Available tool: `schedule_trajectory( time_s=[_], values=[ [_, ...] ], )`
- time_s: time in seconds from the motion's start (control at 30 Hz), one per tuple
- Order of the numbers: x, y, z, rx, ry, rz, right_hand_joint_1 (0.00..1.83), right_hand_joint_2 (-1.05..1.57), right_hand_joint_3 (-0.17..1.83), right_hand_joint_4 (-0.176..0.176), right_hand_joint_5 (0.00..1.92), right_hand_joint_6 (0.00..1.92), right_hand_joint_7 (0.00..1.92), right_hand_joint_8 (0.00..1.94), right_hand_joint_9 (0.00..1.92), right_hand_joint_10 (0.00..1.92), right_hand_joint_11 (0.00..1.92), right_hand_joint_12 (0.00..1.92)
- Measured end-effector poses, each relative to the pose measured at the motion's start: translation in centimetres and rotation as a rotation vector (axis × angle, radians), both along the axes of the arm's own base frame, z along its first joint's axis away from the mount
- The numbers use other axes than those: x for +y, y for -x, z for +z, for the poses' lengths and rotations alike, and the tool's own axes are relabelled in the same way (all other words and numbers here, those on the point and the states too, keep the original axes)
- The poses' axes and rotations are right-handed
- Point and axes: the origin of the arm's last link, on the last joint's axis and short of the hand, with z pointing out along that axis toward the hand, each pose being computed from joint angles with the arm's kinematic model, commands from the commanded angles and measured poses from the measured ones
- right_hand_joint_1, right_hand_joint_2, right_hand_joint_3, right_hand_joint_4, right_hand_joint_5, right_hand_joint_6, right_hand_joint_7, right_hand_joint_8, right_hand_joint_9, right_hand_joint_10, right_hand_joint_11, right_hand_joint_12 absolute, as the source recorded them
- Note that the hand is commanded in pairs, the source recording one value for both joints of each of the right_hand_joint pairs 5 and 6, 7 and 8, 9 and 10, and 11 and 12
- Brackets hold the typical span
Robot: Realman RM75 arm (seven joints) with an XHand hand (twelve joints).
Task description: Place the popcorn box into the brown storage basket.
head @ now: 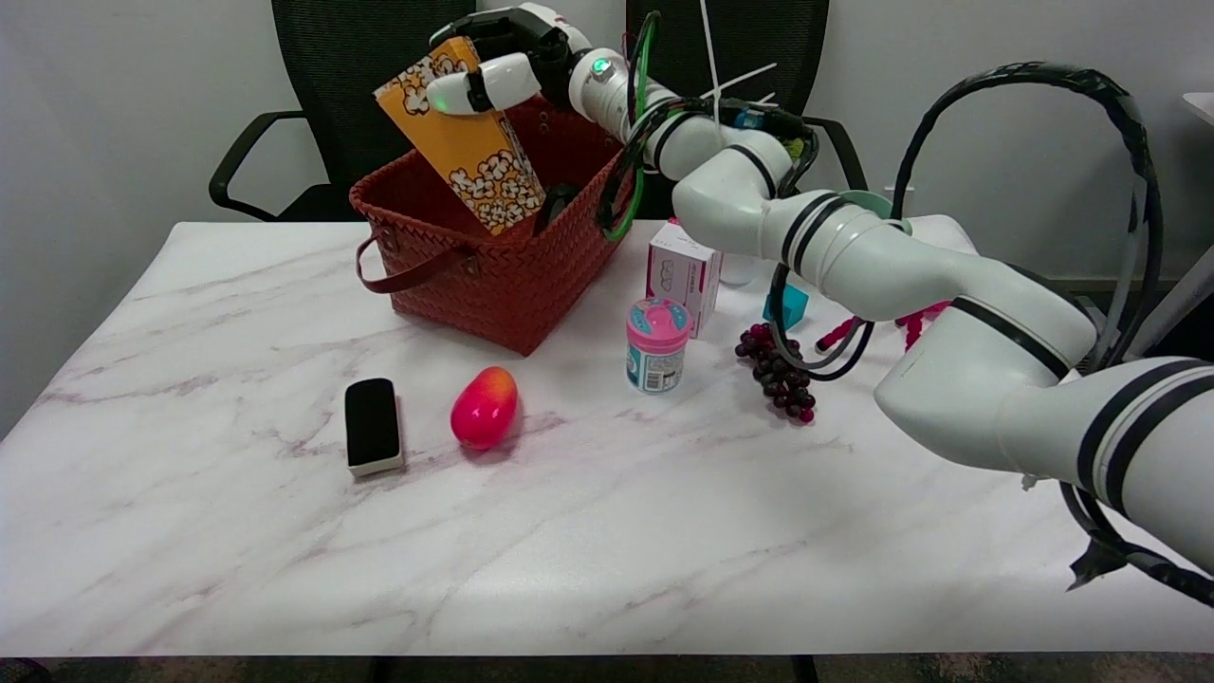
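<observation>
The popcorn box (471, 142) is orange with white popcorn printed on it. It hangs tilted, its top leaning left, with its lower end down inside the brown storage basket (493, 270). My right hand (498, 59) grips the box near its top, above the basket's back half. A white finger (474, 90) lies across the box's front face. Whether the box's bottom touches the basket floor is hidden by the basket's front wall.
On the marble table in front of the basket lie a black-and-white eraser (372, 426) and a red mango (485, 408). Right of the basket stand a pink-lidded jar (656, 344), a pink-and-white carton (683, 275) and dark grapes (780, 374). Black chairs stand behind.
</observation>
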Motion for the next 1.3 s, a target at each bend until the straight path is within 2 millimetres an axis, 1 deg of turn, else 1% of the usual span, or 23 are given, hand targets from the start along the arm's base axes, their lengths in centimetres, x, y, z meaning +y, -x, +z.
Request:
schedule_trajectory(
  time_s=[0.37,0.47,0.5,0.53,0.57,0.6,0.67,0.73,0.8,0.83,0.93,1.03,1.13,1.2,1.3],
  values=[
    [0.0,0.0,-0.1,0.101,-0.001,0.037,1.22,0.26,1.09,0.000,0.75,0.75,0.86,0.86,0.26,0.26,0.23,0.23],
    [0.0,0.0,-0.3,0.127,-0.004,0.046,1.22,0.21,1.13,0.000,0.75,0.75,0.80,0.80,0.26,0.26,0.23,0.23],
    [0.0,0.0,-0.3,0.138,-0.005,0.049,1.21,0.17,1.17,0.000,0.75,0.75,0.72,0.72,0.25,0.25,0.22,0.22],
    [0.0,0.0,-0.4,0.145,-0.006,0.051,1.21,0.11,1.23,0.000,0.75,0.75,0.58,0.58,0.23,0.23,0.20,0.20],
    [0.0,0.0,-0.5,0.156,-0.007,0.055,1.21,0.09,1.25,0.000,0.74,0.74,0.49,0.49,0.21,0.21,0.18,0.18],
    [0.0,0.0,-0.5,0.164,-0.009,0.059,1.21,0.08,1.25,0.000,0.71,0.71,0.46,0.46,0.19,0.19,0.17,0.17],
    [0.1,0.0,-0.7,0.178,-0.013,0.066,1.20,0.02,1.25,0.000,0.53,0.53,0.37,0.37,0.16,0.16,0.13,0.13],
    [0.1,0.0,-0.8,0.191,-0.016,0.074,1.19,-0.08,1.14,0.000,0.39,0.39,0.30,0.30,0.13,0.13,0.12,0.12],
    [0.1,-0.1,-0.9,0.200,-0.019,0.080,1.18,-0.14,1.09,0.000,0.26,0.26,0.26,0.26,0.12,0.12,0.11,0.11],
    [0.2,0.0,-0.9,0.204,-0.021,0.083,1.18,-0.18,1.08,0.000,0.19,0.19,0.25,0.25,0.11,0.11,0.10,0.10],
    [0.3,0.2,-1.0,0.214,-0.026,0.087,1.17,-0.24,1.06,0.000,0.08,0.08,0.22,0.22,0.10,0.10,0.09,0.09],
    [0.4,0.5,-0.9,0.222,-0.029,0.089,1.17,-0.25,1.00,0.000,0.05,0.05,0.22,0.22,0.10,0.10,0.09,0.09],
    [0.5,0.8,-0.8,0.225,-0.032,0.092,1.18,-0.08,0.88,0.000,0.09,0.09,0.23,0.23,0.09,0.09,0.05,0.05],
    [0.6,0.9,-0.8,0.224,-0.035,0.096,1.18,-0.02,0.86,0.000,0.13,0.13,0.23,0.23,0.10,0.10,0.05,0.05],
    [0.9,1.0,-0.7,0.219,-0.040,0.105,1.20,0.08,0.82,0.000,0.20,0.20,0.25,0.25,0.21,0.21,0.19,0.19]
  ],
)
